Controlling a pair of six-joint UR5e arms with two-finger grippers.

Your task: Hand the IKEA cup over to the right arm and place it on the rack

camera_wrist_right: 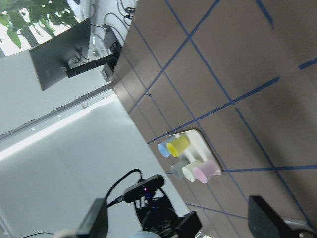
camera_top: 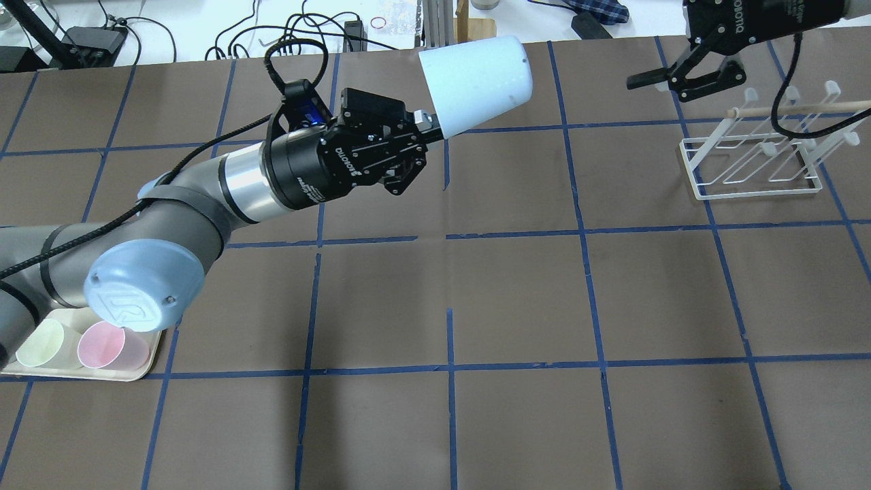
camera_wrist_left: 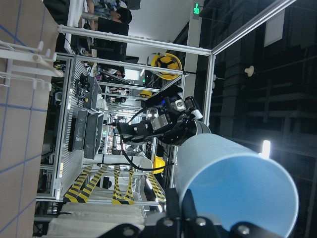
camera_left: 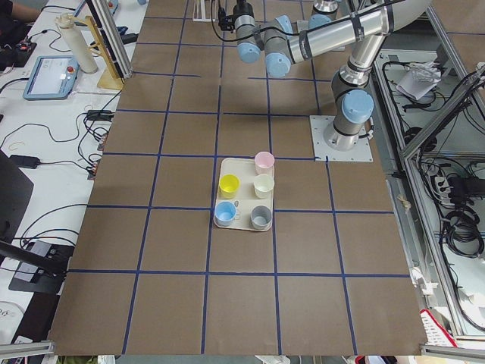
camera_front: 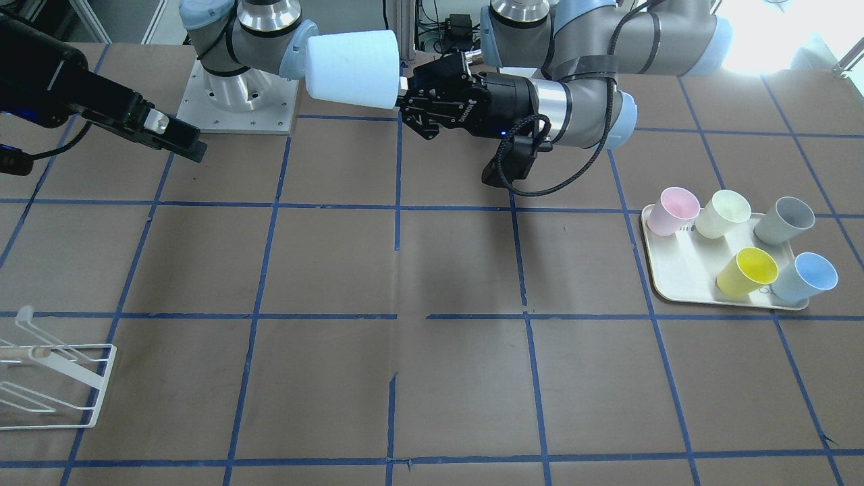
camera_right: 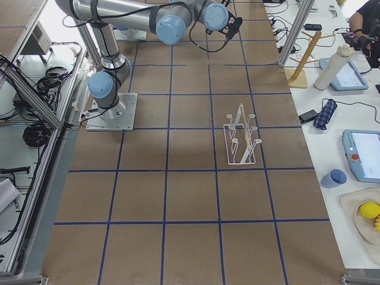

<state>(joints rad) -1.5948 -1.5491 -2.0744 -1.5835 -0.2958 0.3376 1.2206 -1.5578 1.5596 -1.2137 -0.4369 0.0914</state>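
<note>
My left gripper (camera_top: pixel 430 126) is shut on the rim of a pale sky-blue IKEA cup (camera_top: pixel 476 80) and holds it sideways, high above the table, base pointing away from the arm. It also shows in the front view (camera_front: pixel 351 69) and in the left wrist view (camera_wrist_left: pixel 237 183). My right gripper (camera_top: pixel 680 78) is open and empty, well apart from the cup, high off to the side of the white wire rack (camera_top: pixel 748 160); its fingers (camera_wrist_right: pixel 94 223) stand wide apart. The rack (camera_front: pixel 54 378) holds no cups.
A cream tray (camera_front: pixel 675 287) at the table's left end holds a second blue cup (camera_front: pixel 806 275), a yellow cup (camera_front: pixel 746 271), a grey cup (camera_front: pixel 783 219), a pale cup (camera_front: pixel 722 214) and a pink cup (camera_front: pixel 673 210). Blue tape lines cross the brown tabletop.
</note>
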